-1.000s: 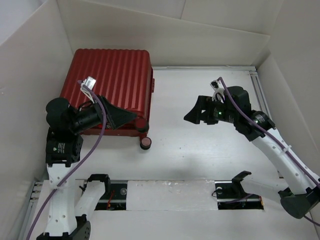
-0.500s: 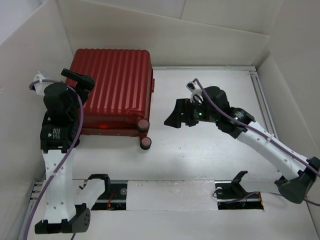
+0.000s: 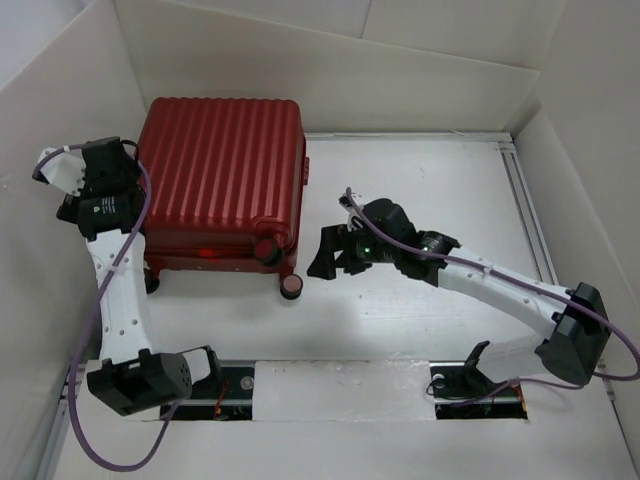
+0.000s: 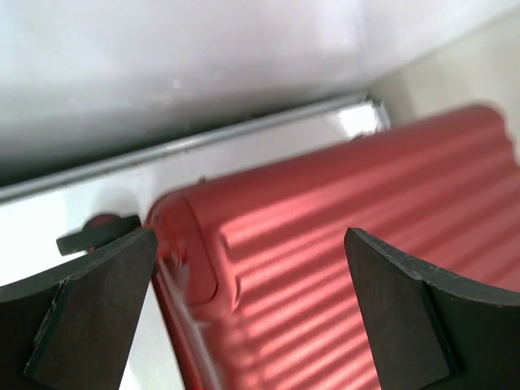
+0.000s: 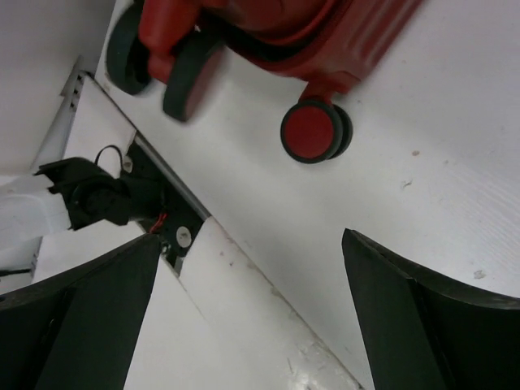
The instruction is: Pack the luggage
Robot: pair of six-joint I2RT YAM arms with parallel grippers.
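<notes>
Though closed, the luggage between left hand and right hand, both spread wide.

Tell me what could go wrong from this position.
1. The luggage lies shut, and the open right gripper sits low beside its wheel; a nudge there may roll or slide the case instead of opening it.
2. The open left gripper hovers at the case's corner close to the side wall; the arm may strike the wall, or slip off the ribbed shell.
</notes>
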